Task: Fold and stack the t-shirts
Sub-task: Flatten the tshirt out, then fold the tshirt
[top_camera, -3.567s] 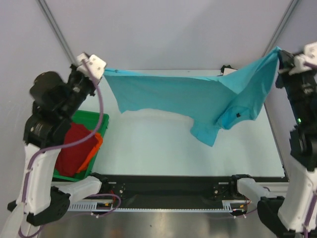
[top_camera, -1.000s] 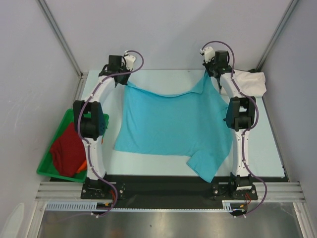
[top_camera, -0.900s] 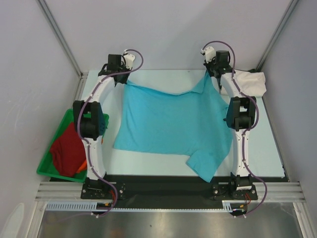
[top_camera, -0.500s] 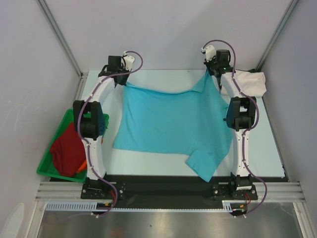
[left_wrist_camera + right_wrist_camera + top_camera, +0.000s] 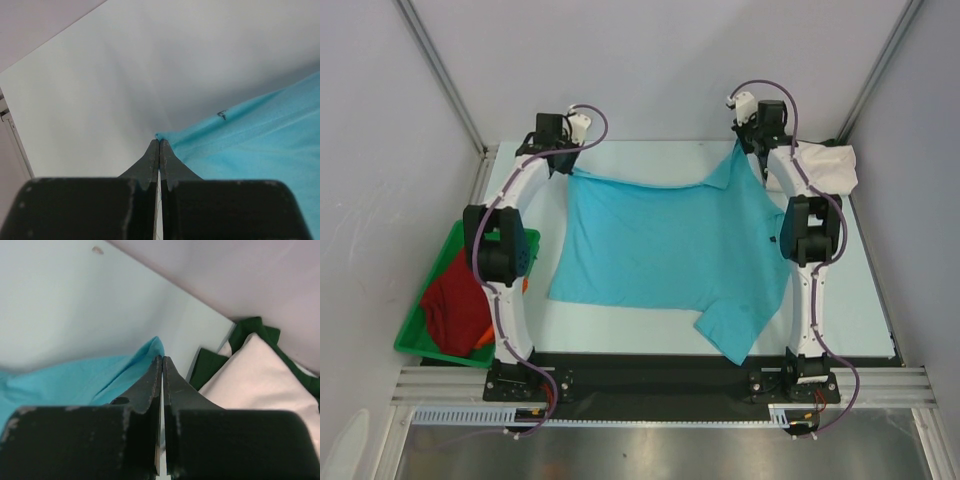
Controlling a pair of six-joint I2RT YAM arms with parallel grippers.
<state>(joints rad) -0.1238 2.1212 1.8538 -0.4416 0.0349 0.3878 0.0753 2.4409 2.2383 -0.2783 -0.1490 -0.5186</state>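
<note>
Turquoise tee [image 5: 670, 245]: spread mostly flat, centre of surface [image 5: 620, 325]. Far edge sags btwn its 2 far corners, each pinched in closed jaws: left gripper [image 5: 159, 145] on far-left corner, right gripper [image 5: 162, 360] on far-right, collar end. One short sleeve sticks out near-right. Small dark mark by right edge.
Cream-white tee [image 5: 825, 165]: folded, far-right corner, just beside turquoise.
Dark red tee [image 5: 455, 305]: crumpled in green bin [image 5: 415, 345], left side. Orange tee [image 5: 488, 333] peeks out under it.

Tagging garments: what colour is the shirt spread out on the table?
The shirt is plain turquoise; best seen in the top external view.
</note>
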